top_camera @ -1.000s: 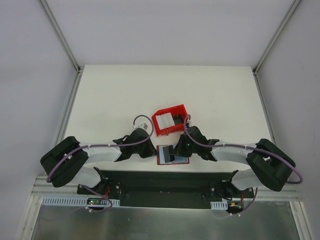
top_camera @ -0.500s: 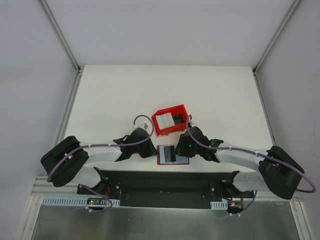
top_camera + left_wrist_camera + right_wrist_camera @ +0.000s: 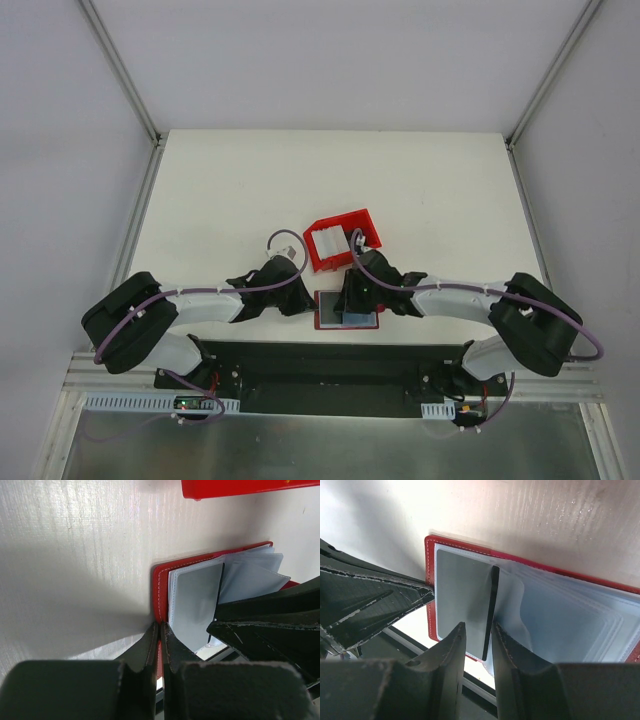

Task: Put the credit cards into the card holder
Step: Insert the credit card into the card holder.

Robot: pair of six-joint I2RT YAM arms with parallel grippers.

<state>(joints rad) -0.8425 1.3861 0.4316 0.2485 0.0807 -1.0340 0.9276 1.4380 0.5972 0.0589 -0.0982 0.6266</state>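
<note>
The red card holder [image 3: 348,320] lies open near the table's front edge, its pale blue-grey pockets [image 3: 560,625] fanned out. My left gripper [image 3: 160,626] is shut on the holder's red left edge [image 3: 159,587]. My right gripper [image 3: 478,626] hangs over the holder's pockets with its jaws apart. A dark credit card [image 3: 490,607] lies nearly all in the left pocket, its black edge strip showing between them, against the right finger and clear of the left one. More whitish credit cards [image 3: 328,241] lie in the red bin.
The red bin [image 3: 345,219] stands just behind the card holder, and its wall [image 3: 240,487] shows at the top of the left wrist view. Right in front of the holder runs the black mounting rail [image 3: 330,365]. The two grippers are close together over the holder.
My right gripper has shifted left over the card holder and its jaws have come apart around the dark card's edge. The left gripper has kept its hold and not moved.
</note>
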